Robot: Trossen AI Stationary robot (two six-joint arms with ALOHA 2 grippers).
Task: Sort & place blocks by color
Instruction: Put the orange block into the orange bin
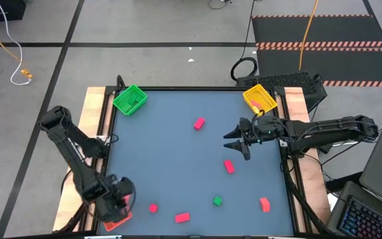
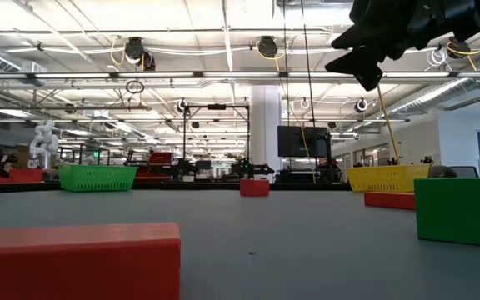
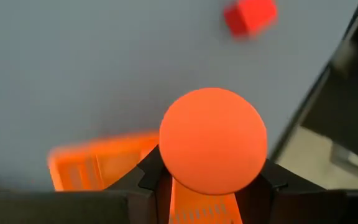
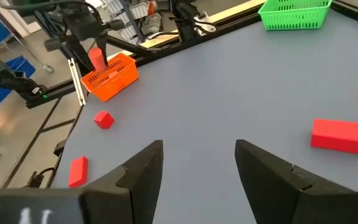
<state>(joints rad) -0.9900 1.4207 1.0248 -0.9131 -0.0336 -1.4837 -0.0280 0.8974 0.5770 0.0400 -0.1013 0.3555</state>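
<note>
I see my left gripper (image 1: 115, 207) at the near left corner of the bench (image 1: 178, 153). It is pinching a round orange block (image 3: 213, 140) between its two fingers. Just under it sits the orange tray (image 3: 104, 165).

My right gripper (image 1: 239, 141) hangs in the air over the right side of the bench. Its fingers (image 4: 143, 169) are spread apart and hold nothing. It is not far from the yellow tray (image 1: 260, 99) at the far right corner. The green tray (image 1: 130, 99) sits at the far left corner.

More blocks lie loose on the bench. One pink-red block (image 1: 199, 123) lies near the middle, toward the far side. Another red block (image 1: 229, 166) lies just below the right gripper in the high view. A small red cube (image 1: 152, 208) and a red bar (image 1: 182, 217) lie by the near edge, close to the left gripper. A little green block (image 1: 217, 200) sits near them on the right. An orange block (image 1: 264, 204) lies near the right edge.

A pink-red block lies inside the yellow tray. I cannot tell what is inside the green tray.
</note>
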